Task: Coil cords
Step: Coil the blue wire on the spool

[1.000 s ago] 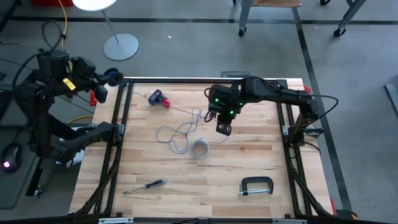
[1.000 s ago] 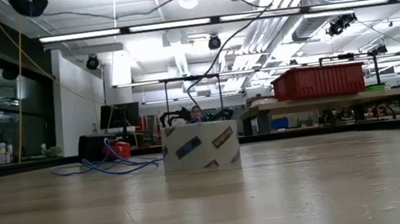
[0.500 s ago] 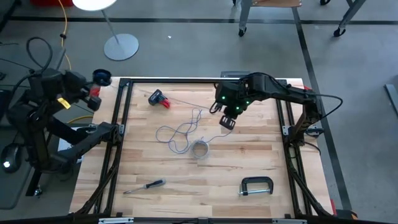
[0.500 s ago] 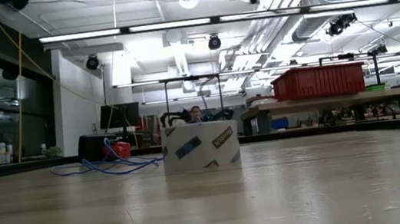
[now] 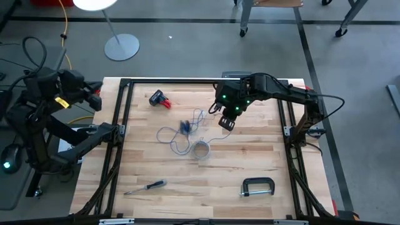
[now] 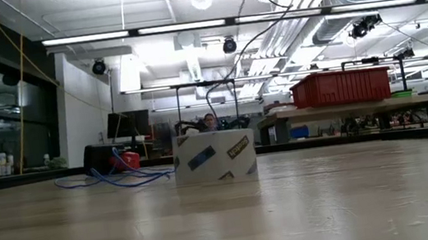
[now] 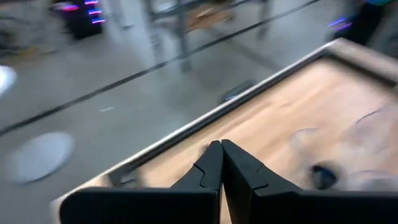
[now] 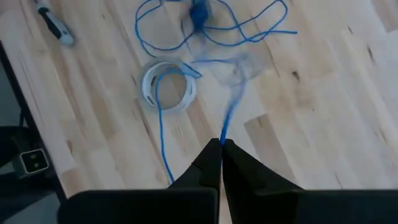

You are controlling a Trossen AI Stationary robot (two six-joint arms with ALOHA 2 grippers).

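A thin blue cord (image 5: 177,136) lies in loose loops on the wooden table (image 5: 250,159); one strand runs across a white tape roll (image 5: 201,150). A small dark blue bundle (image 5: 185,126) shows among the loops, blurred in the right wrist view (image 8: 199,14). My right gripper (image 5: 226,123) hangs above the table, right of the loops, shut on the cord. My left gripper (image 5: 95,100) is shut on nothing, beyond the table's far left corner. My right gripper pinches one strand of the blue cord (image 8: 224,129) between the tips of its two fingers, coming from above and slanting down. The strand drops slack from the fingers toward the loops on the table (image 8: 239,62); the low view shows it curving down (image 6: 227,64).
A red-and-black tool (image 5: 160,99) lies at the far left of the table. A screwdriver (image 5: 145,186) lies near the front left, a C-clamp (image 5: 257,187) at the front right. Bare wood lies between the tape roll and the clamp.
My left gripper has drawn back toward the left, away from the table's edge. The dark blue bundle that showed beside it is gone from there; it now shows among the cord loops on the table. My right wrist has rolled a little, still shut on the cord.
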